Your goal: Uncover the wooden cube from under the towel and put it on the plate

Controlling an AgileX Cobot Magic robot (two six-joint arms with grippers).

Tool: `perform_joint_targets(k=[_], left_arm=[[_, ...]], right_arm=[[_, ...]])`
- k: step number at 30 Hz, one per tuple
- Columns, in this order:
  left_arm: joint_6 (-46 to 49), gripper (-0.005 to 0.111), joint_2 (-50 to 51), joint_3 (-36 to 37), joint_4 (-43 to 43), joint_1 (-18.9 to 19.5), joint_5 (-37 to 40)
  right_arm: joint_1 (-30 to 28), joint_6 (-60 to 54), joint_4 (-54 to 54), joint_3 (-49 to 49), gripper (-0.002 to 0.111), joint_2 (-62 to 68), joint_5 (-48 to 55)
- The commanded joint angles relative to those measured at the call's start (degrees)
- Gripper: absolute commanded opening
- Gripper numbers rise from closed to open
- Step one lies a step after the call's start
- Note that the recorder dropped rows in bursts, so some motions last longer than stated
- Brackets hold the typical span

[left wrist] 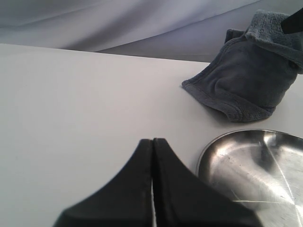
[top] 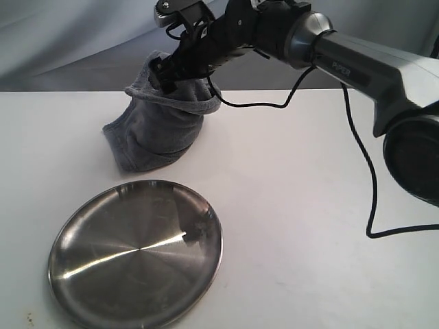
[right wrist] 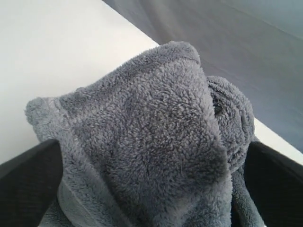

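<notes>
The right hand (top: pixel 167 74) is open, jaws wide around the peak of the towel (top: pixel 158 133); the cube is hidden, likely underneath. Pinch cloth only, high up, then lift it away from the plate (top: pixel 103 274).

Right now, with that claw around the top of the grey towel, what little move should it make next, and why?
Probably close the right gripper on the towel and lift. Its jaws stand wide on either side of the towel's raised top, and the wooden cube is not in sight, so the cloth has not come off yet.
</notes>
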Motion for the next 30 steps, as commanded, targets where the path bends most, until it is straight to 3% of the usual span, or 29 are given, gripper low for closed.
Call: perform_joint_targets(k=[1, 12, 16, 22, 28, 30], left_arm=[[-0.21, 0.000, -0.19, 0.26, -0.13, -0.23, -0.38], [-0.21, 0.000, -0.19, 0.26, -0.13, -0.23, -0.38], [-0.21, 0.000, -0.19, 0.26, -0.13, -0.23, -0.38], [-0.21, 0.000, -0.19, 0.26, -0.13, -0.23, -0.38], [-0.21, 0.000, -0.19, 0.26, -0.13, -0.23, -0.38], [-0.21, 0.000, -0.19, 0.26, -0.13, -0.23, -0.38]], right_arm=[[0.22, 0.74, 0.23, 0.15, 0.091, 0.31, -0.71], [0.25, 0.84, 0.07, 0.15, 0.081, 1.58, 2.63], [0.25, 0.84, 0.07, 0.15, 0.073, 2.12, 4.02], [0.25, 0.84, 0.07, 0.15, 0.043, 2.13, 4.71], [0.25, 0.84, 0.07, 0.15, 0.003, 2.13, 5.37], [0.25, 0.84, 0.07, 0.15, 0.000, 2.13, 6.20]])
